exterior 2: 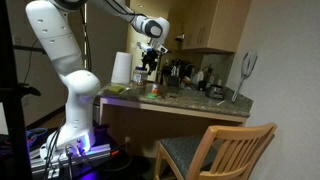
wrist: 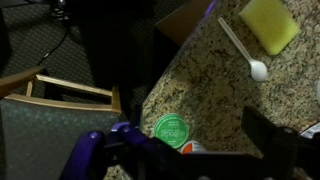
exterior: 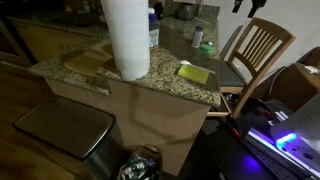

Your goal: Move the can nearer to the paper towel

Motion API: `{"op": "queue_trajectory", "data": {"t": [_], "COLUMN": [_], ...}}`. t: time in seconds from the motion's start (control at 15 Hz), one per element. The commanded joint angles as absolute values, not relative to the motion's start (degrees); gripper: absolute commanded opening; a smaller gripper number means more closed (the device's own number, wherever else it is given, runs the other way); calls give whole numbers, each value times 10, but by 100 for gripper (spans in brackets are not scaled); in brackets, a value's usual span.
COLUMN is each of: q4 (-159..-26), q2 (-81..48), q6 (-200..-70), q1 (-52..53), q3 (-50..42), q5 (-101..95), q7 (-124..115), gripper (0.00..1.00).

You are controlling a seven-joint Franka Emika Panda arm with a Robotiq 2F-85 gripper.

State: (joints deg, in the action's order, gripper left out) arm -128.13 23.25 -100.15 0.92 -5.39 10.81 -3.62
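Wrist view: gripper hangs wide open and empty over the green round object; in an exterior view the upright can stands just beside it, right of the paper towel.

Counted on the counter: 1 paper towel roll, 1 can, 1 clear bottle with blue cap, 1 yellow sponge, 1 white spoon, 1 small green round lid. Off the counter: 1 wooden chair, 1 steel-lidded bin, 1 robot arm.
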Motion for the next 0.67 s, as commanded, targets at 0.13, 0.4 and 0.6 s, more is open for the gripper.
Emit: {"op": "queue_trajectory", "data": {"t": [0.13, 0.4, 0.6], "q4": [-1287, -1292, -1289], "q2": [235, 237, 235], "q6": [-1032, -1086, -1070], "q1": [-1, -2, 2], "q3": [-44, -38, -43], "q5": [124, 111, 124], "q7": [-21, -15, -15], "gripper": [100, 100, 100]}}
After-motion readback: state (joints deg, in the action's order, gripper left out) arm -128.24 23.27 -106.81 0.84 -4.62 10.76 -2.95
